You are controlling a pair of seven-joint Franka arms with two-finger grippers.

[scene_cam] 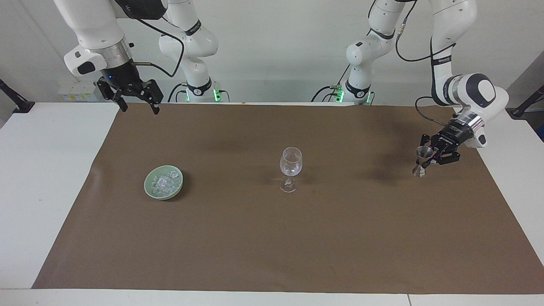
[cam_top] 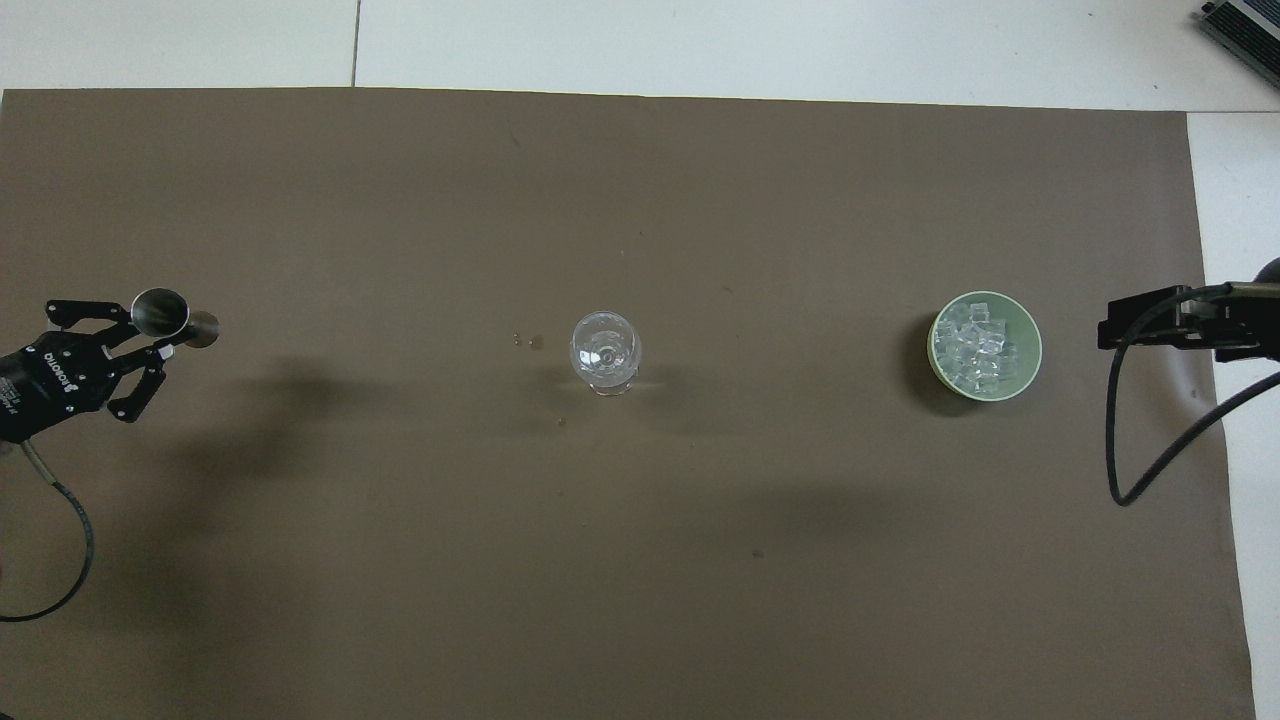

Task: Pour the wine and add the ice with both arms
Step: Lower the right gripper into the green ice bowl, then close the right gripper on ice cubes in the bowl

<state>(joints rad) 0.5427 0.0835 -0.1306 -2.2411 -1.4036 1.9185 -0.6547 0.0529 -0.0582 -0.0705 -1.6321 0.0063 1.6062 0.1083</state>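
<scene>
While left gripper [scene_cam: 430,155] clamps jigger [scene_cam: 420,160], ice [scene_cam: 163,182] well apart

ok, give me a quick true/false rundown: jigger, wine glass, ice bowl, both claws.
1. The left claw grips the metal jigger. True.
2. The wine glass lies tipped over on the brown mat. False: it stands upright.
3. The ice is in the green bowl. True.
4. The right claw is down in the bowl. False: it is raised at the mat's end on the right arm's side, open and empty.
5. The bowl sits toward the left arm's end. False: toward the right arm's end.
</scene>
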